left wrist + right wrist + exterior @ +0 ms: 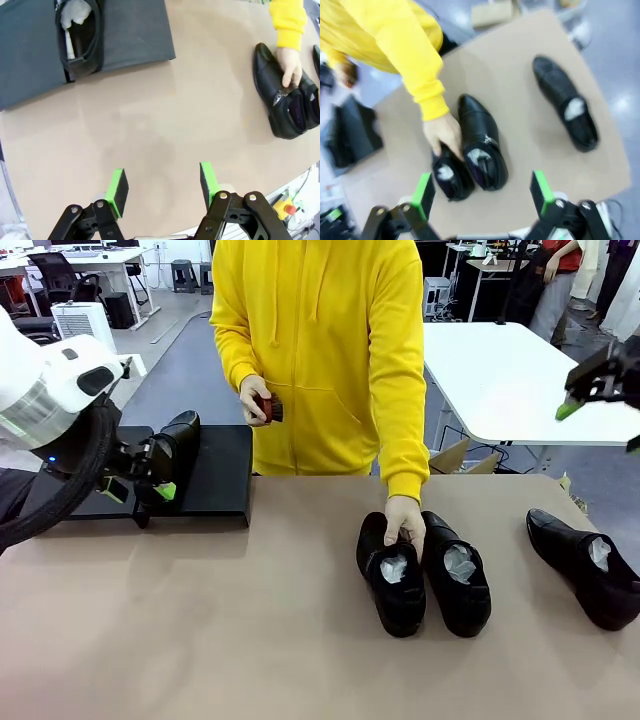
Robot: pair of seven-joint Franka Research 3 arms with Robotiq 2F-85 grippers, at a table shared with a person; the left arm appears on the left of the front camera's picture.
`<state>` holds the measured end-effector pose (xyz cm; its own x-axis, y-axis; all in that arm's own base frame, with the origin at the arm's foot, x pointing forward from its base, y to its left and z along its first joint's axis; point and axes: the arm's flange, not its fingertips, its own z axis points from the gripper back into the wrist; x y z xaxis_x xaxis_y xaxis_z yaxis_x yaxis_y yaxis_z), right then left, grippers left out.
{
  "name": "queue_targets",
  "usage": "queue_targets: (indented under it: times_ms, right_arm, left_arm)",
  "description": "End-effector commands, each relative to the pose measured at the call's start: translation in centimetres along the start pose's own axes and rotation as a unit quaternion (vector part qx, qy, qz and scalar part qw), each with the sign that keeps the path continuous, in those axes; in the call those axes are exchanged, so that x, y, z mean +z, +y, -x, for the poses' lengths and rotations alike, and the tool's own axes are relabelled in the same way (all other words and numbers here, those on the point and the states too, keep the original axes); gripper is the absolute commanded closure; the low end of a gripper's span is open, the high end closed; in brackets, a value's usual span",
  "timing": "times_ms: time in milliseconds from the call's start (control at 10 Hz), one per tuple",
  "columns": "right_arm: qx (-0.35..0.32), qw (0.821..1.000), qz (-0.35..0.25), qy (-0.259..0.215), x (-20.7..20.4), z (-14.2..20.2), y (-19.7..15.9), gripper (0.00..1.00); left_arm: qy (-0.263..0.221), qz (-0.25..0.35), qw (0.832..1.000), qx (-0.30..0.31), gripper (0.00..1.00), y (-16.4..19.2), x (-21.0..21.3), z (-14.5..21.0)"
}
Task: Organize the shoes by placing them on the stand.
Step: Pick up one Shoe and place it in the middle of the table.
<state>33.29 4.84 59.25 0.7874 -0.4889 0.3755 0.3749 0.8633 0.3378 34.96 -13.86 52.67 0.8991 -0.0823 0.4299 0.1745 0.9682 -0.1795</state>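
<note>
Left gripper point(162, 187) and right gripper point(482, 192) gape empty; 1 dress shoe point(182, 432) tops the stand point(225, 470), 3 shoes point(395, 585) await on the table point(250, 640).

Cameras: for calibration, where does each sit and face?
Front view: between the arms, facing the person across the table; left arm at left.
Left wrist view: overhead, looking down past open left fingers at the stand.
Right wrist view: overhead, looking down past open right fingers at three shoes.
Both wrist views share the person's hand on a shoe.
</note>
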Motion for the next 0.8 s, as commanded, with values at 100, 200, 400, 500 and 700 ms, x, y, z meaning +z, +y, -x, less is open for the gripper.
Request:
queue_targets:
  times_ms: [100, 200, 400, 500, 700]
  right_arm:
    - [0.028, 0.991, -0.008, 0.130, -5.0, -2.1, -1.3, 0.00]
    - [0.021, 0.989, 0.004, 0.145, -7.6, -2.3, -1.3, 0.00]
    - [0.007, 0.982, 0.015, 0.188, -10.2, -2.7, -2.0, 0.00]
    - [0.019, 0.974, 0.017, 0.224, -11.8, -3.0, -2.3, 0.00]
    - [0.005, 0.976, 0.042, 0.212, -13.0, -3.5, -2.9, 0.00]
  left_arm:
    - [-0.001, 0.010, 1.000, -0.009, 0.25, -0.8, 0.3, 0.3]
    - [-0.001, 0.010, 1.000, -0.009, 0.25, -0.8, 0.3, 0.3]
    - [-0.001, 0.010, 1.000, -0.009, 0.25, -0.8, 0.3, 0.3]
    - [-0.001, 0.010, 1.000, -0.009, 0.25, -0.8, 0.3, 0.3]
    - [-0.001, 0.010, 1.000, -0.009, 0.25, -0.8, 0.3, 0.3]
